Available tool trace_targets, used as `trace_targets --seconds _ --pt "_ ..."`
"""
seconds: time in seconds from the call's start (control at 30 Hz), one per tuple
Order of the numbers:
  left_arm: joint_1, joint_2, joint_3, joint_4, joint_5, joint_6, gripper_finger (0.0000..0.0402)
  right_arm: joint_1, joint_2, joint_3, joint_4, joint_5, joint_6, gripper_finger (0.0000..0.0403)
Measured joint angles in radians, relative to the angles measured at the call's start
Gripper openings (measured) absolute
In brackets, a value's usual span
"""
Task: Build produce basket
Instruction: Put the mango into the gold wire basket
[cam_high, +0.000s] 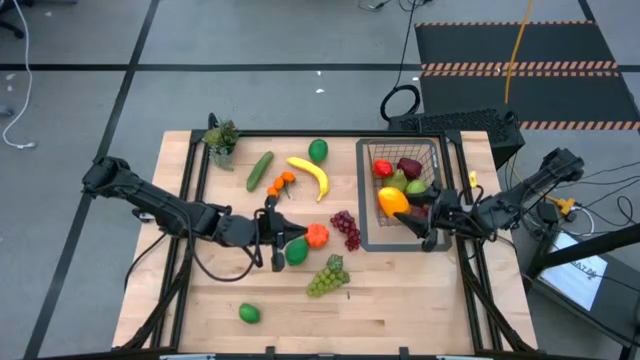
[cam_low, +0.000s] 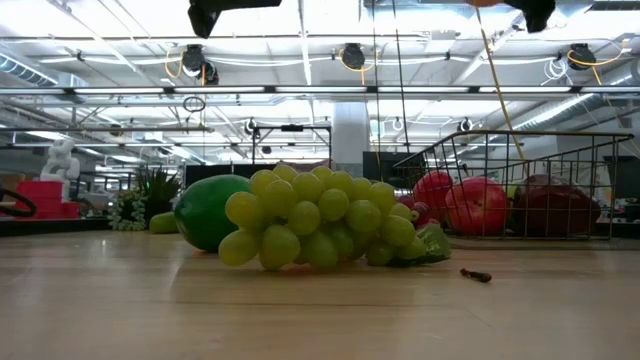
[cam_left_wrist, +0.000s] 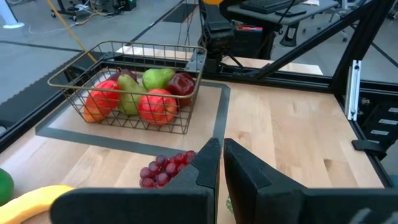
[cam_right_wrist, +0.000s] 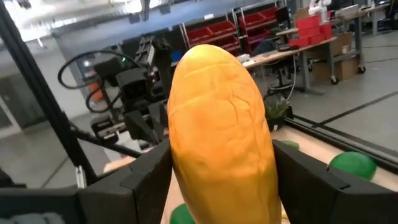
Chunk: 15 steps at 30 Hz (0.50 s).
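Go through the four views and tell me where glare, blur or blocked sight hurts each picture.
High view: even light, soft shadows, nothing washed out. Low view: bright ceiling lamps glare behind the green grapes, which hide much of the table. Left wrist view: the shut left tool looms dark and soft up close. Right wrist view: the mango in the right tool fills the middle of the frame; the background is fairly clear.

I see a pale wooden table (cam_high: 400, 290) with visible grain, matt, a thin dark metal wire basket (cam_left_wrist: 134, 53), glossy smooth plastic apples (cam_left_wrist: 158, 106) inside it, waxy green grapes (cam_low: 315, 215), a mango (cam_right_wrist: 221, 134) with faintly wrinkled satin skin between my right gripper's (cam_right_wrist: 217, 186) matt black plastic fingers (cam_right_wrist: 311, 174).
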Motion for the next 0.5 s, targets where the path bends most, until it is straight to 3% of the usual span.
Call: trace_targets --seconds 0.37,0.5 --pt "0.021 0.0 0.0 0.008 -0.001 -0.019 0.0026 -0.121 0.107 0.321 -0.788 -0.113 0.207 0.0243" --pt "0.021 0.0 0.0 0.008 -0.001 -0.019 0.0026 -0.177 0.127 0.346 -0.941 -0.162 0.252 0.0243"
